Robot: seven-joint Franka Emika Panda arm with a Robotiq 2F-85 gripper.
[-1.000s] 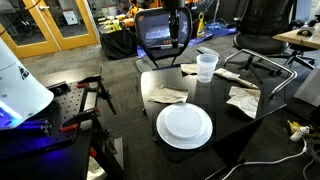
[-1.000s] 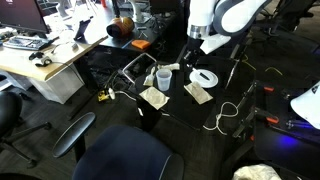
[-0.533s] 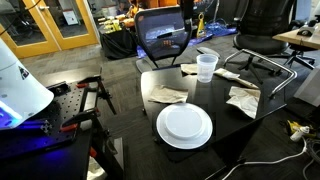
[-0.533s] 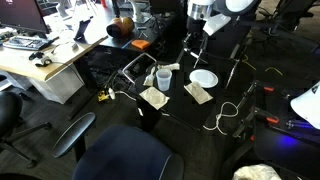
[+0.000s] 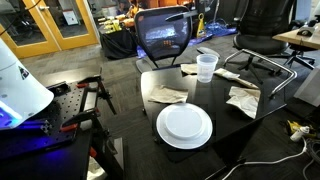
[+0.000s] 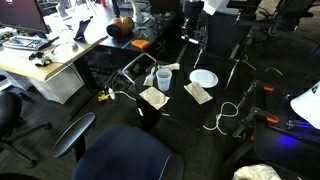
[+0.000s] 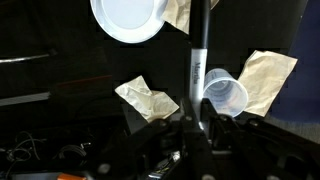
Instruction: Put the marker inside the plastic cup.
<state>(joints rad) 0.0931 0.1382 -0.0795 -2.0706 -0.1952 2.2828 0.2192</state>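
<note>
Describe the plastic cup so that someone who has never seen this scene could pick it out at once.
Find the black table with a round white plate at one end. Across from the plate, among crumpled tan paper napkins, stands the translucent whitish plastic cup: the only upright, see-through thing there.

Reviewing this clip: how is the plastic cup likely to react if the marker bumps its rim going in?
The plastic cup looks thin, translucent and empty, so probably light and easy to shove. It stands upright and taller than wide in an exterior view, so a sideways knock from the marker may tip it.
</note>
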